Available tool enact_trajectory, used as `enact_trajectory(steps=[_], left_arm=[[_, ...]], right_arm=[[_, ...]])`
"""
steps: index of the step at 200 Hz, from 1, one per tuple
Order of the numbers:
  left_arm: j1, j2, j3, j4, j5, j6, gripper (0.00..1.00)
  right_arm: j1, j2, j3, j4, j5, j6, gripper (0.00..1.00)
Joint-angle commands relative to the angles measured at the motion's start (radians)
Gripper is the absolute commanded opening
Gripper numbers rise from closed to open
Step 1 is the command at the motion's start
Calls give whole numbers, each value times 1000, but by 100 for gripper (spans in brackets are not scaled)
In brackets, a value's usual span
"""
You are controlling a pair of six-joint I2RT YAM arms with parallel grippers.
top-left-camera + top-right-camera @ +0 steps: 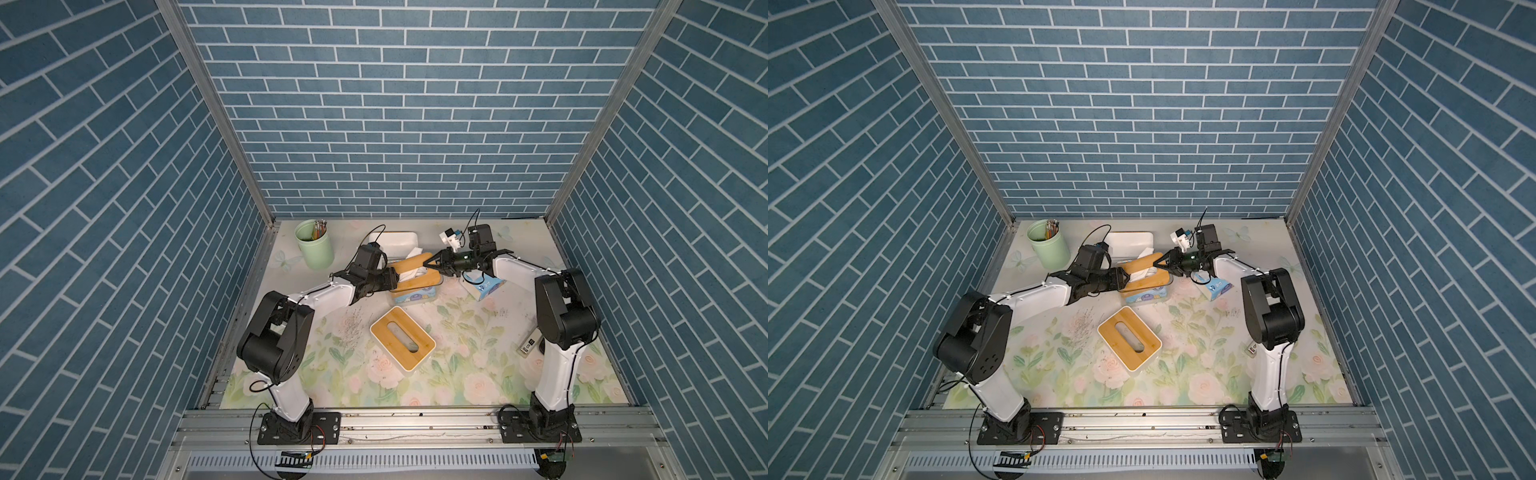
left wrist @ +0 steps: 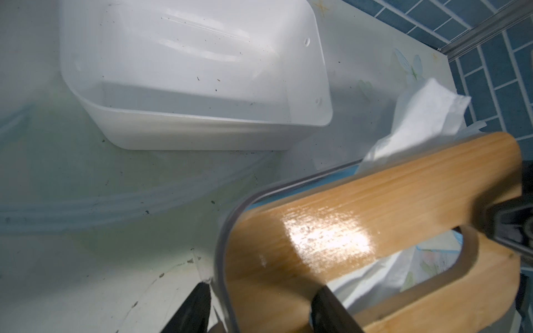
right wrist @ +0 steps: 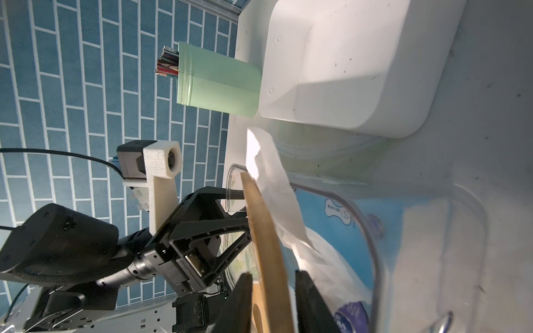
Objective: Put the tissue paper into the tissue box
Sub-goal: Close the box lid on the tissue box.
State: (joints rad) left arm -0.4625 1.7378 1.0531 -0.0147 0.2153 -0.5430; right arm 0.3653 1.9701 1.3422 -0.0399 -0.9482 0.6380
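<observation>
The tissue box (image 1: 413, 296) is a clear case at the back middle, with a blue pack of tissue paper inside. Its wooden lid (image 1: 409, 262) lies tilted on top. A white sheet of tissue paper (image 1: 415, 252) sticks up past the lid's far edge and shows in the left wrist view (image 2: 427, 115) and the right wrist view (image 3: 271, 178). My left gripper (image 2: 264, 288) is shut on the lid's rounded end (image 2: 375, 201) and the clear rim beside it. My right gripper (image 3: 273, 275) is open, its jaws standing either side of the lid's thin edge (image 3: 265, 245) with small gaps.
An empty white bin (image 1: 399, 241) stands just behind the box, with a green cup of pencils (image 1: 314, 249) to its left. A second box with a bamboo lid (image 1: 402, 338) sits mid-table. A loose blue tissue pack (image 1: 484, 286) lies under the right arm.
</observation>
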Motion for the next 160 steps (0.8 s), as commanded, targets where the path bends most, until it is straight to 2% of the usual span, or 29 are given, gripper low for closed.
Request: enact_trajectory(steps=[1,67,108,160], left_arm=[[5,19,23,-35,24,-34,52],[13,4,27,-62,11,-35,50],[12,4,33,-68,11,-29,50],[12,6,35,-69,14,-28,50]], right_arm=[[-3,-60,20,-50,27,-79,35],[-26,-141,27,-137,134,-175,44],[-28,-172,58,-252,311,-281,54],[-20,-131,64,-238,296,-296,59]])
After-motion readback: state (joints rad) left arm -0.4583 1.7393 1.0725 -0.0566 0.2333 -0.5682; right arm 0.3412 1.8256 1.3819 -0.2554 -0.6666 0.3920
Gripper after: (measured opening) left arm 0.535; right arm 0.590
